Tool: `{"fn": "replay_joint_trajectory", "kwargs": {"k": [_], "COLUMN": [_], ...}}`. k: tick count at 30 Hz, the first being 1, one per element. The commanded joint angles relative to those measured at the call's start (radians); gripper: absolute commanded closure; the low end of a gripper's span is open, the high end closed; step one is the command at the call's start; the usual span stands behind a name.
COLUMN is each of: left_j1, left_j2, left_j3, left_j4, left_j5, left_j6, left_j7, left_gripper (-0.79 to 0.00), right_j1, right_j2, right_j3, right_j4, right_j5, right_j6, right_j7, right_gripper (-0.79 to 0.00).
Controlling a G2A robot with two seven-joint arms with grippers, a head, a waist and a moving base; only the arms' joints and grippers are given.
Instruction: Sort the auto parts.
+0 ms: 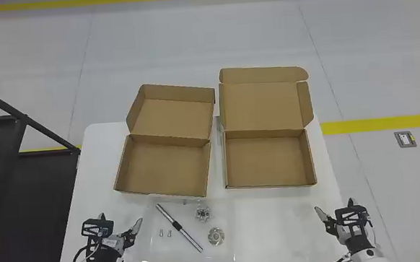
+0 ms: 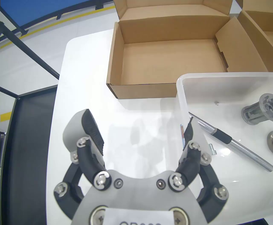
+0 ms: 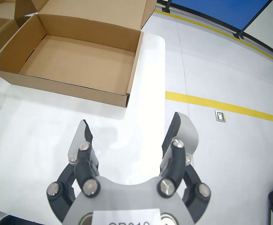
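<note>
The boxes (image 1: pixel 163 166) are matt brown cardboard; the tray (image 2: pixel 181 89), clear glossy plastic; the rod (image 2: pixel 251 153), polished metal; the desk (image 1: pixel 273 214), smooth white.

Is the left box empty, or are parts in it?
Empty: the left box shows a bare floor from above; the parts lie in the tray.

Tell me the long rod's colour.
Rod: silver with a black sleeve, best in left wrist view.

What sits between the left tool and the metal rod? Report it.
The clear tray's wall, in the left wrist view; the metal rod lies inside, past the left tool.
</note>
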Motion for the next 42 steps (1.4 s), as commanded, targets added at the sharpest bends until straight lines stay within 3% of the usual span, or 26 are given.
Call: {"fn": "replay_joint_trajectory", "kwargs": {"k": [1,2,3,11,16,21,24,39,42], "left_j1": [0.000,0.000,-0.001,0.048,0.109,0.164,0.184,0.189,0.184], "left_j2": [0.000,0.000,0.000,-0.002,-0.002,-0.004,-0.005,-0.005,-0.005], "left_j3": [0.000,0.000,-0.001,-0.058,-0.141,-0.211,-0.243,-0.252,-0.250], "left_j4": [0.000,0.000,0.000,-0.036,-0.065,-0.054,-0.023,-0.013,-0.014], "left_j5": [0.000,0.000,-0.004,-0.069,-0.156,-0.223,-0.276,-0.288,-0.286], "left_j6": [0.000,0.000,0.000,-0.039,-0.075,-0.118,-0.164,-0.175,-0.179], "left_j7": [0.000,0.000,0.001,0.083,0.151,0.213,0.224,0.223,0.217], "left_gripper": [-0.785,-0.785,-0.785,-0.785,-0.785,-0.785,-0.785,-0.785,-0.785], "right_j1": [0.000,0.000,0.000,0.009,0.022,0.097,0.183,0.183,0.235], "right_j2": [0.000,0.000,0.000,0.005,0.011,0.011,0.000,0.000,0.002], "right_j3": [0.000,0.000,0.000,-0.034,-0.093,-0.266,-0.408,-0.408,-0.485], "right_j4": [0.000,0.000,0.000,-0.099,-0.271,-0.413,-0.399,-0.399,-0.406], "right_j5": [0.000,0.000,0.000,-0.179,-0.381,-0.621,-0.613,-0.613,-0.708], "right_j6": [0.000,0.000,0.000,-0.067,-0.144,-0.277,-0.401,-0.401,-0.526], "right_j7": [0.000,0.000,0.000,-0.067,0.025,0.172,0.215,0.215,0.192], "right_gripper": [-0.701,-0.701,-0.785,-0.785,-0.785,-0.785,-0.785,-0.785,-0.785]}}
